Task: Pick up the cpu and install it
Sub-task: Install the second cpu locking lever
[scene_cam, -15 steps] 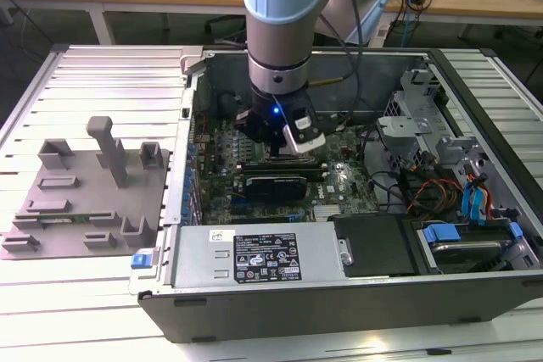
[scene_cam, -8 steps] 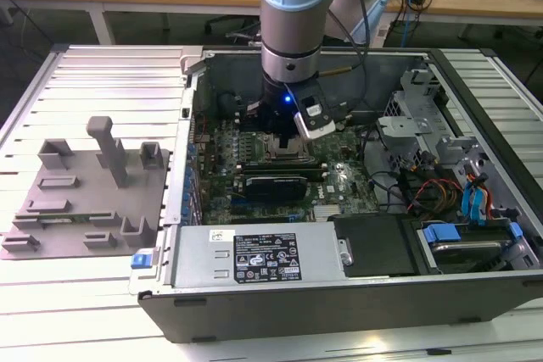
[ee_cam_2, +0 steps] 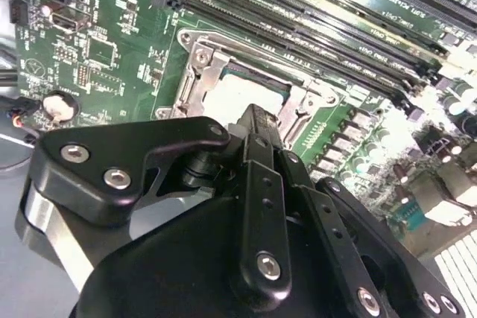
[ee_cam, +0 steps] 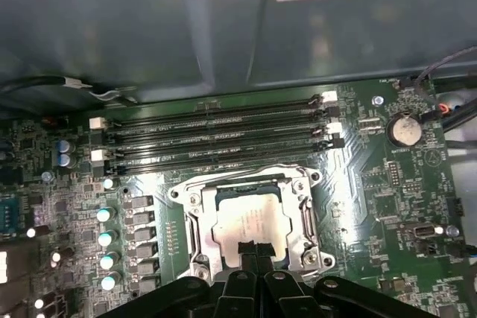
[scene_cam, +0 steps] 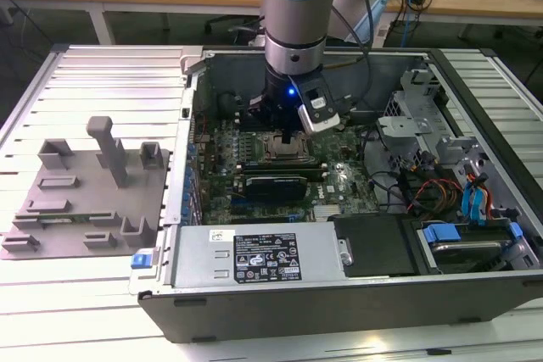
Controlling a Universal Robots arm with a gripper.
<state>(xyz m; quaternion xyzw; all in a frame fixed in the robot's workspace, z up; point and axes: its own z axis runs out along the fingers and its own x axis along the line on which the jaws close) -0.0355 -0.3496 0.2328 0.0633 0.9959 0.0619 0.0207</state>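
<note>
Cpu (ee_cam: 250, 223) seated in socket (ee_cam: 195, 217) on motherboard (ee_cam: 373, 184); install looks mostly done. Gripper (ee_cam: 253, 249) fingertips together, empty, just above cpu edge.

- Cpu (ee_cam: 250, 225) seated in socket frame (ee_cam: 195, 217) on motherboard (ee_cam: 373, 184).
- Memory slots (ee_cam: 216, 135) just beside socket.
- Gripper (ee_cam: 253, 252) directly over cpu.
- Tray (scene_cam: 81, 201) well apart, toward exterior view's left of computer case (scene_cam: 356, 294).

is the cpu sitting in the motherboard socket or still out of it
In. The pale cpu lies flat inside the metal-framed socket in both wrist views, with the gripper right at its edge. Whether it is fully seated, cannot tell.
</note>
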